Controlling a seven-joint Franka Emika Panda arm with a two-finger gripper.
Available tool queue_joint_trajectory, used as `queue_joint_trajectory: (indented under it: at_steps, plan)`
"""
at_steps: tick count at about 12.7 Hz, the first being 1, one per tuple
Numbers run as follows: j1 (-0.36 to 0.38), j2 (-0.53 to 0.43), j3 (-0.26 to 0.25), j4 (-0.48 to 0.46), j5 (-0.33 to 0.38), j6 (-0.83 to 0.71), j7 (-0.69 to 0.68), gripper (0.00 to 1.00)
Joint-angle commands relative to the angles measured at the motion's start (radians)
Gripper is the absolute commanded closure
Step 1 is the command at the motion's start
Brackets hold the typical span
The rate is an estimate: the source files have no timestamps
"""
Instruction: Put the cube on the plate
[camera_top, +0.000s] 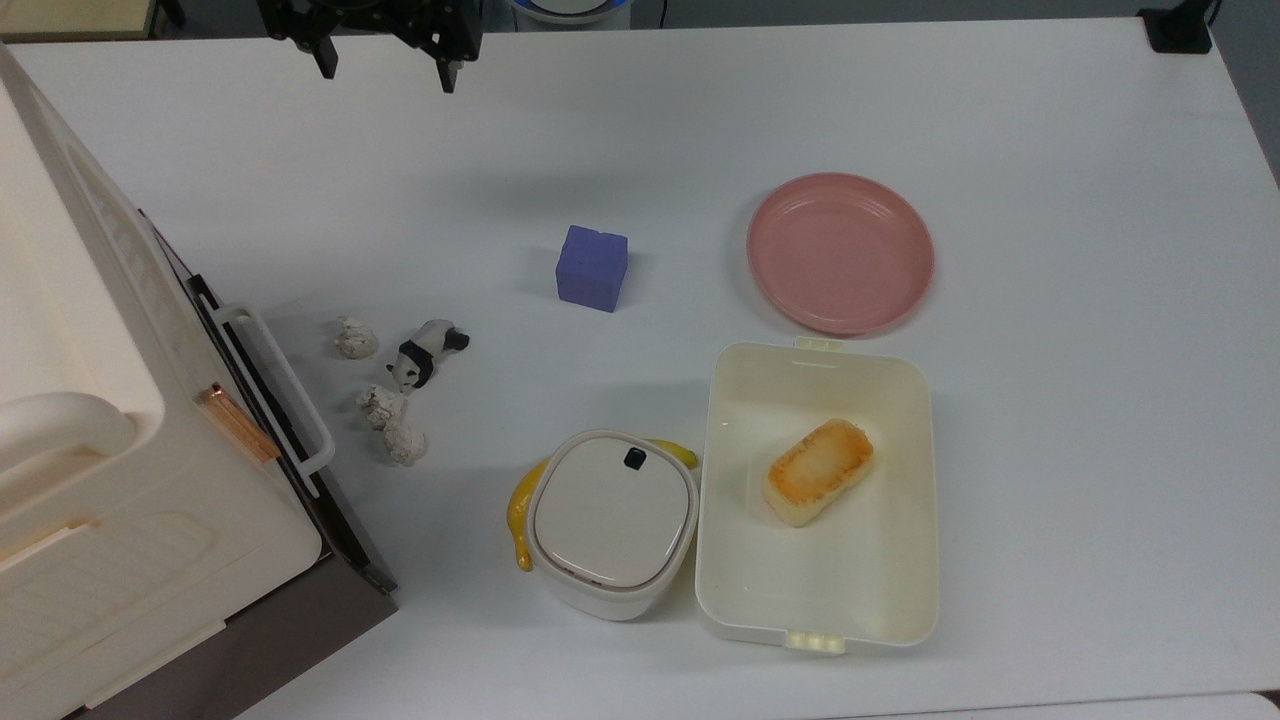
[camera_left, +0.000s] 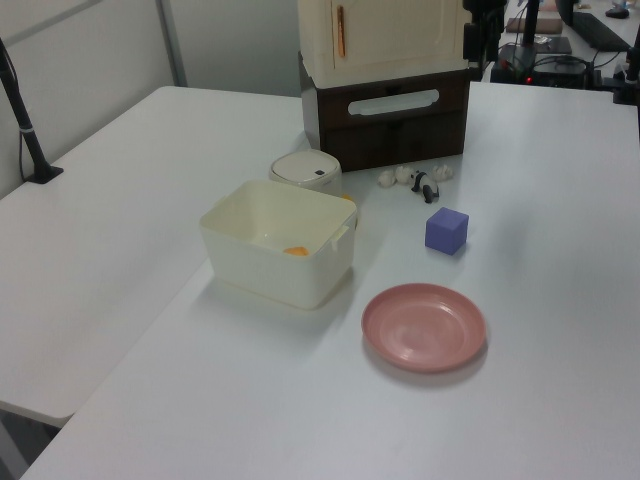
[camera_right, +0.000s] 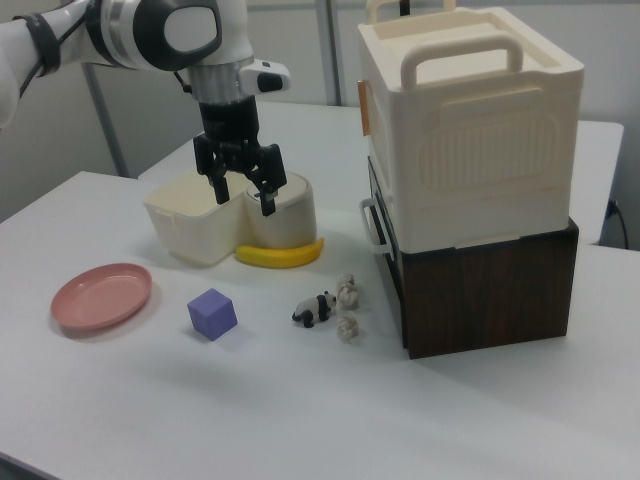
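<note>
I am seeing nothing done yet: the small matte blue-purple cube (camera_top: 592, 267) is sitting on the white desk (camera_top: 1050, 420), near the round pink plastic plate (camera_top: 840, 252) but apart from it. My black two-finger pincer (camera_right: 241, 188) is hanging spread and empty above. Grasp, carry and placement are all remaining.

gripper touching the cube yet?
Apart. In the right view the gripper hangs open well above the table, with the cube sitting alone below it. The top view agrees: bare table separates the gripper from the cube.
</note>
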Motion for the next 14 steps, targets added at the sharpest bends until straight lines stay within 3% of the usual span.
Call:
queue_joint_trajectory:
  at_steps: [1,14]
  plan:
    - [-0.006,-0.003,0.007,-0.003,0.013,0.028,-0.019,0.0]
    - [-0.003,0.005,0.01,-0.026,0.013,0.07,-0.021,0.0]
